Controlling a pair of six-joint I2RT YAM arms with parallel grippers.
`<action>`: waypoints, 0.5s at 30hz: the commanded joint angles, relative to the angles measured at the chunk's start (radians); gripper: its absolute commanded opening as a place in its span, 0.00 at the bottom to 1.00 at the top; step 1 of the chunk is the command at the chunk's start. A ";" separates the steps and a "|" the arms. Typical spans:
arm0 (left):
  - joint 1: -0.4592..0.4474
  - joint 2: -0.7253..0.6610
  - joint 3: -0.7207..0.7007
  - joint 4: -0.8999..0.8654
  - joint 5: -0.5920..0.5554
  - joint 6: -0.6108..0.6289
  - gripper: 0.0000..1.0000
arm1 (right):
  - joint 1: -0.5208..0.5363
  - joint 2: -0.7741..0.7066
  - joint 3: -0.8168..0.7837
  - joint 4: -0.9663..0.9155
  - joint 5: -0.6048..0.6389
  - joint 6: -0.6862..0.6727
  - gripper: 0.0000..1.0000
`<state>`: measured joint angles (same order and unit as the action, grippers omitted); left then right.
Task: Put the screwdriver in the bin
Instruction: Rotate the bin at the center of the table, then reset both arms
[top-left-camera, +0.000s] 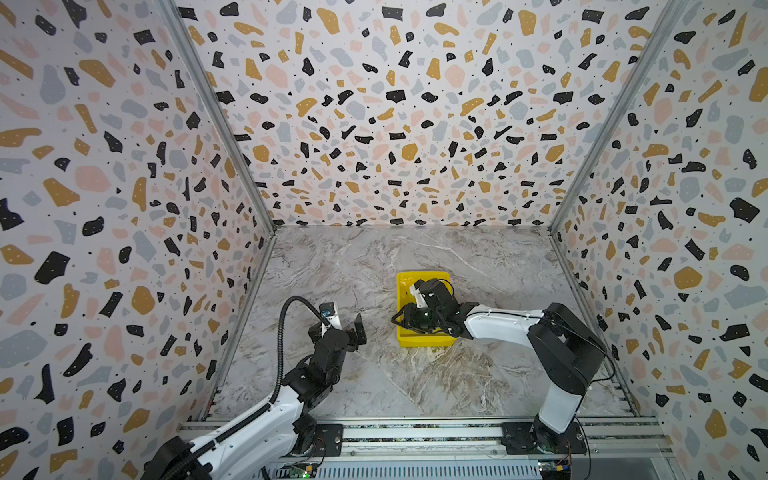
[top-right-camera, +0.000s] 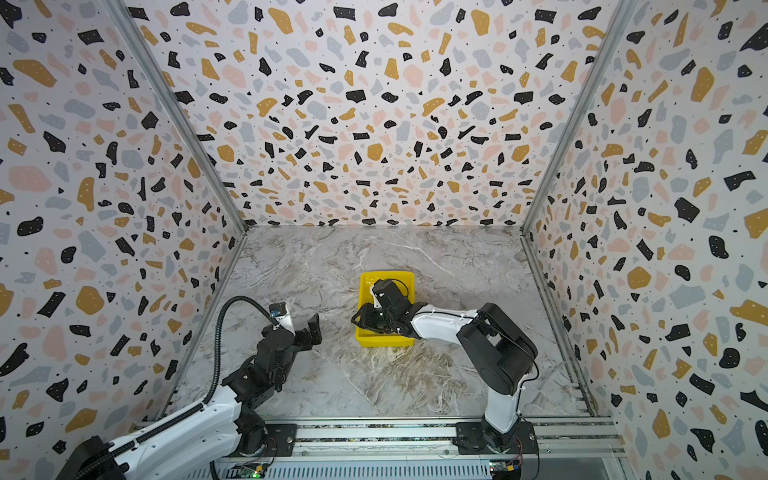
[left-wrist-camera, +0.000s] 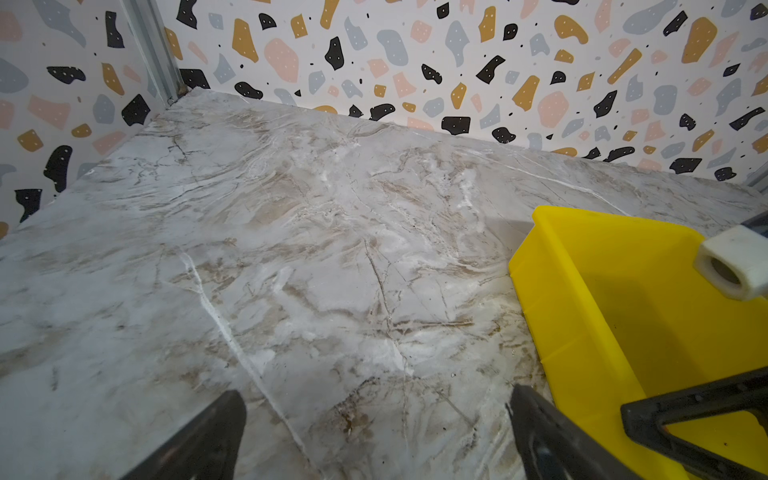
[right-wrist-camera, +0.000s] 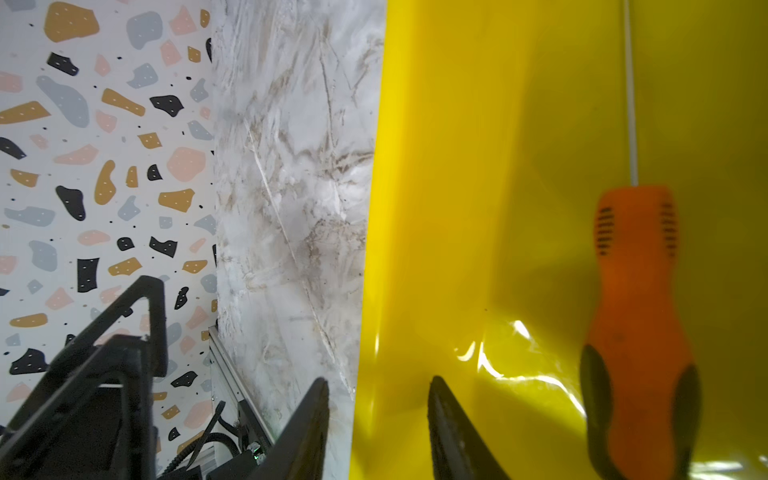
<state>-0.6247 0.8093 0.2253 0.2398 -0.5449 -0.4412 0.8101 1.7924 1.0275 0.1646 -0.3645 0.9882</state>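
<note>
On the left side of the marble-patterned tabletop (top-left-camera: 374, 382), the left arm reaches in from the near rail, and the left gripper (top-left-camera: 351, 332) hangs above bare surface, well short of the bin. In the left wrist view its two dark fingers (left-wrist-camera: 199, 440) stand wide apart with nothing between them, so the left gripper is released and empty.

Towards the middle, the yellow bin (top-left-camera: 415, 343) rests on the tabletop, its long side running away from the rail; both top views show it (top-right-camera: 376, 341) largely covered by the right arm's wrist. The left wrist view catches one corner of the bin (left-wrist-camera: 582, 291) beside the left gripper.

In the right wrist view the screwdriver (right-wrist-camera: 640, 332) lies flat on the bin's glossy floor (right-wrist-camera: 478, 208), orange handle with black grip patches nearest the camera, thin shaft pointing away. It is inside the bin, free of any grip.

The right gripper (right-wrist-camera: 378, 419) hovers over the bin's side wall, one finger (right-wrist-camera: 307, 432) over the tabletop outside, the other over the bin's inside. The jaws stand slightly parted, holding nothing; the screwdriver lies beside them, not between them.

Further right, the right arm's (top-left-camera: 565, 353) black elbow rises from its base on the rail.
</note>
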 joint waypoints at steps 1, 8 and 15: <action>-0.004 -0.004 0.027 0.023 -0.021 -0.005 1.00 | 0.001 -0.048 0.044 -0.021 -0.012 -0.011 0.41; -0.004 -0.005 0.028 0.021 -0.024 -0.007 1.00 | -0.111 -0.191 0.025 -0.167 0.011 -0.126 0.43; -0.004 -0.009 0.024 0.021 -0.023 -0.014 1.00 | -0.474 -0.384 -0.031 -0.321 -0.006 -0.308 0.49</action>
<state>-0.6250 0.8089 0.2253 0.2394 -0.5507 -0.4484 0.4526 1.4723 1.0279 -0.0402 -0.3756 0.7895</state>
